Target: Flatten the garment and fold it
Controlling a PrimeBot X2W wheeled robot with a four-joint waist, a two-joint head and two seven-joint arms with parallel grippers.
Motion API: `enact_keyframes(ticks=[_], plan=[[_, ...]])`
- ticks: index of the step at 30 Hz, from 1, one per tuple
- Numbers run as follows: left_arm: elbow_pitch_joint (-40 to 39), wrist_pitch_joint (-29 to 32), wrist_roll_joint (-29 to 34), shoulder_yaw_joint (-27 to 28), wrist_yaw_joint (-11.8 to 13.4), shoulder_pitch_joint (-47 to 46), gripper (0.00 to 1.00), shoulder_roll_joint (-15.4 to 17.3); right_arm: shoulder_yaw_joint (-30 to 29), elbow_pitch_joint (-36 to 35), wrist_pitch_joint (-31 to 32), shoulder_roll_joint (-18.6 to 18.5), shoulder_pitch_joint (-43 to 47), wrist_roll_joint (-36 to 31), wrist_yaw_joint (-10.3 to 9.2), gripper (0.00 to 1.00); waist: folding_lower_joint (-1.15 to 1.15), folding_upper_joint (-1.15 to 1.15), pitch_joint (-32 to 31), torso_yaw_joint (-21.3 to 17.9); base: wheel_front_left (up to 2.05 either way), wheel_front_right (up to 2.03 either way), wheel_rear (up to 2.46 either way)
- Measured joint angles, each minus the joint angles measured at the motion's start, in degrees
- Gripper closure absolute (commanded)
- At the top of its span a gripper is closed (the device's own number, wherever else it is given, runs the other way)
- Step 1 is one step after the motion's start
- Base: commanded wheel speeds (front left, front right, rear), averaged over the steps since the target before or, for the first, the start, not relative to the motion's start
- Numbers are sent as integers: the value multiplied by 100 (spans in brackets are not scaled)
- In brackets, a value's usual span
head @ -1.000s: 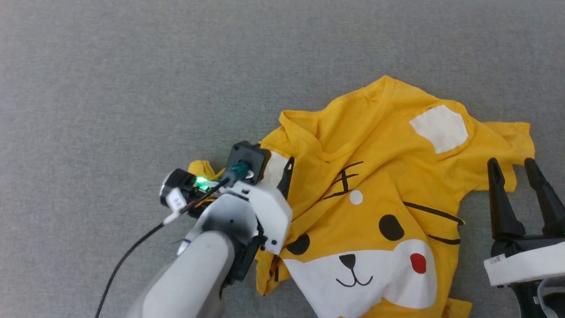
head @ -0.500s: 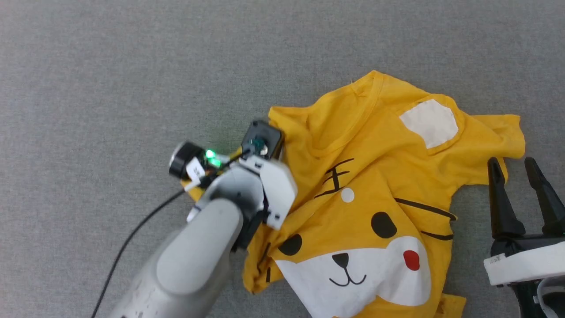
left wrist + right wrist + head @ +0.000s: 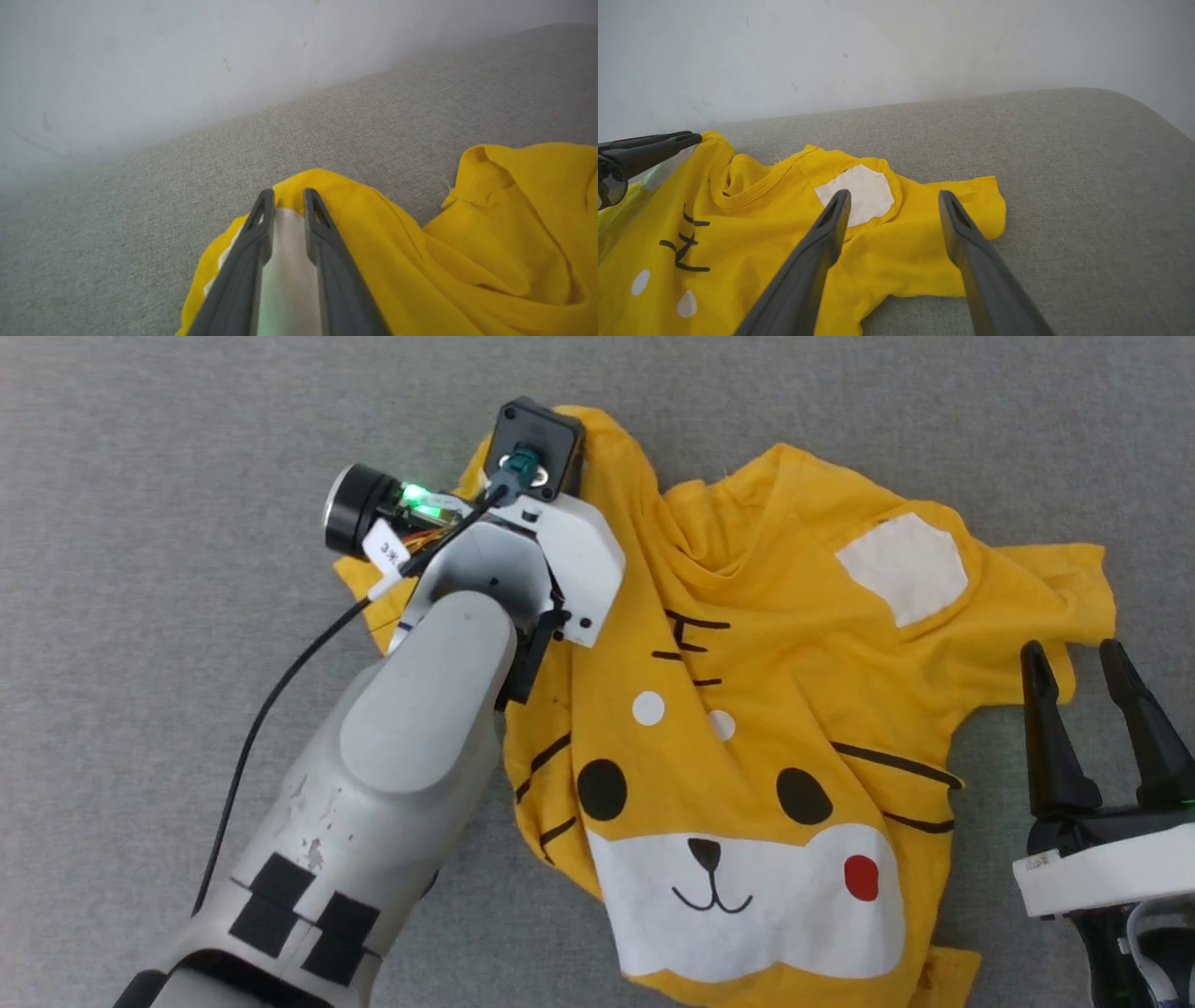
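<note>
**Garment Pinched at Ear Patch**

The garment (image 3: 747, 728) lies face-up and rumpled on the grey cloth surface (image 3: 187, 448), between both grippers. The left arm (image 3: 420, 709) reaches forward over its left side. The left gripper (image 3: 288, 200), nearly closed, pinches the white ear patch (image 3: 287, 261). The right gripper (image 3: 1072, 653) stands wide open and empty beside the sleeve (image 3: 1064, 607).

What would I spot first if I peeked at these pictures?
The bright-yellow T-shirt with a cartoon animal face, lying rumpled on the grey fabric surface. The left gripper pinches the shirt's upper-left shoulder, and the right gripper hovers open by its right side.
</note>
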Motion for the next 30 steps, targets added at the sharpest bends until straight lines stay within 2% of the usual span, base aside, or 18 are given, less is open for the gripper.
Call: enact_keyframes(ticks=[4, 7, 10, 14, 17, 23, 30], plan=[[430, -401, -131, 45, 36, -54, 0, -103, -22, 78, -16, 0, -29, 9, 0, 0, 0, 0, 73, -77, 0, 0, 0], [460, -727, -264, 54, 47, -58, 0, -192, -67, 130, -49, -1, -24, 9, 0, 0, 0, 0, 63, -38, 0, 0, 0], [177, -1015, -407, 74, 92, -52, 0, -212, -63, 137, -49, 0, -20, 8, 0, 0, -1, 0, -25, 16, 0, 0, 0], [-623, -1039, -527, 27, 211, 193, 0, -232, -81, 120, -34, -1, 70, 0, 0, 0, -1, 0, -201, 165, 0, 0, 0], [-1359, -745, -508, -114, 363, 822, 0, -70, -67, 105, 13, 0, 135, -2, 0, 0, -2, 0, -348, 298, 0, 0, 0], [-2648, 333, -344, -566, 795, 2416, 0, 517, -42, 44, 73, 0, 210, -1, 0, 0, -2, 0, -562, 512, 0, 0, 0], [-3208, 968, -430, -631, 1358, 3588, 0, 749, -26, 23, 101, 0, 214, 31, 0, 0, -2, 0, -560, 504, 0, 0, 0]])
